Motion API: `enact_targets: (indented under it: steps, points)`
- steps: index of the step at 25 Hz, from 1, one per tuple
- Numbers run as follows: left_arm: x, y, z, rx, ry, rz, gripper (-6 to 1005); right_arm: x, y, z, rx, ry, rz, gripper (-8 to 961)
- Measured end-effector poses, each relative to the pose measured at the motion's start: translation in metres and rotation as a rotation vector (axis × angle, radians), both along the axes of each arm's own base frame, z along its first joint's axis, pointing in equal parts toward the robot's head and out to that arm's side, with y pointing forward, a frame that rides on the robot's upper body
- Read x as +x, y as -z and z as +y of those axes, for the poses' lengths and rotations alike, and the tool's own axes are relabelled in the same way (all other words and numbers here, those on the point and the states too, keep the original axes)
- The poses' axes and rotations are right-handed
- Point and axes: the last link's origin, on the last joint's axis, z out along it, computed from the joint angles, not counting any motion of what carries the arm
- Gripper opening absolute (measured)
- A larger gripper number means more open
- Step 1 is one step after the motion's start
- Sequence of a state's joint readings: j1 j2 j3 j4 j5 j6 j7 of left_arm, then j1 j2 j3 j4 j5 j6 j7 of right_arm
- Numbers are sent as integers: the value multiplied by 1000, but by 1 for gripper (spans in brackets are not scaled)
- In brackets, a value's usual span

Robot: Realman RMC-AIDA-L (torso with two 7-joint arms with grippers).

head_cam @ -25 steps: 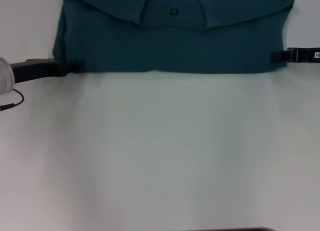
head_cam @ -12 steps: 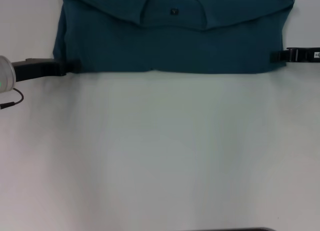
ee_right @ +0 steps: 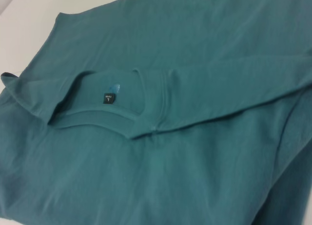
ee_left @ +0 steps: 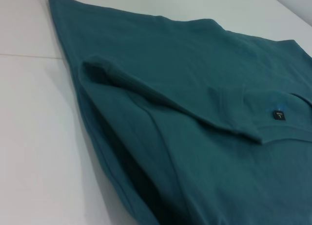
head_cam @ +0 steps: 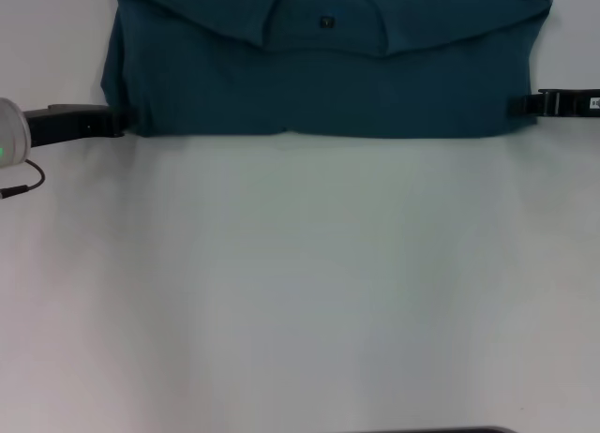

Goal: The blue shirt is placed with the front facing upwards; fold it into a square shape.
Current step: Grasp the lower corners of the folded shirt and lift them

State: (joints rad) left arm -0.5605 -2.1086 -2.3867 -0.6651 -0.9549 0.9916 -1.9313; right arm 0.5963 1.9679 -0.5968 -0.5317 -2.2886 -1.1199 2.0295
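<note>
The blue shirt (head_cam: 323, 82) lies folded into a wide band at the table's far edge, collar and small black label (head_cam: 326, 22) facing up. The lettering shows an L. My left gripper (head_cam: 127, 122) lies flat on the table at the shirt's near left corner, its tip touching the cloth edge. At the shirt's right edge, my right gripper (head_cam: 516, 105) rests low against the fabric. The left wrist view shows the blue shirt (ee_left: 195, 118) close up, layered, with a sleeve folded over. In the right wrist view the blue shirt (ee_right: 161, 137) fills the picture around the collar label (ee_right: 109, 97).
The white table (head_cam: 309, 283) stretches wide in front of the shirt. A thin cable (head_cam: 23, 185) hangs from the left arm at the left edge. A dark strip (head_cam: 431, 430) shows at the near bottom edge.
My left gripper has slid leftward, from lying over the shirt's near left corner to just at its edge. The right gripper and the shirt have stayed put.
</note>
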Motion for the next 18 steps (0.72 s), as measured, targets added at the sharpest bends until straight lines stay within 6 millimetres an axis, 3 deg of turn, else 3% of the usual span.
enact_targets:
  steps: [5, 18]
  points:
    - [0, 0, 0, -1, 0, 3, -4, 0, 0, 0, 0, 0, -1, 23]
    - [-6, -15, -6, -17, -2, -5, 1, 4, -4, -7, -11, 2, 9, 23]
